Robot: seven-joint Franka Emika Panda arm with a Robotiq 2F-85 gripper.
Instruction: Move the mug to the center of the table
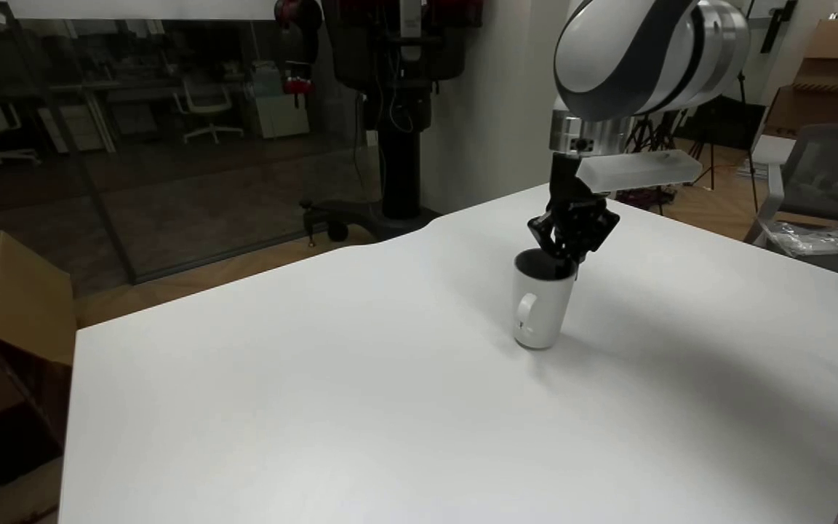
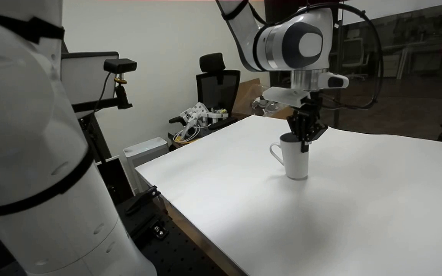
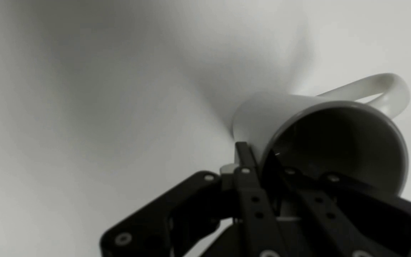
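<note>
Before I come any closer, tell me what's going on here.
A robot arm has its claw shut on the wall of a white mug, one finger outside the mug and the other inside. The mug is mouth up, away from the edges of the white table that show. The job is moving it to the table's center, and the claw has not yet let go. Whether the mug's base touches the table is hard to tell.

A robot arm (image 1: 637, 65), an office chair (image 2: 218, 90), desks (image 1: 135, 94) behind glass (image 1: 208, 193) — this is an office-like lab.
</note>
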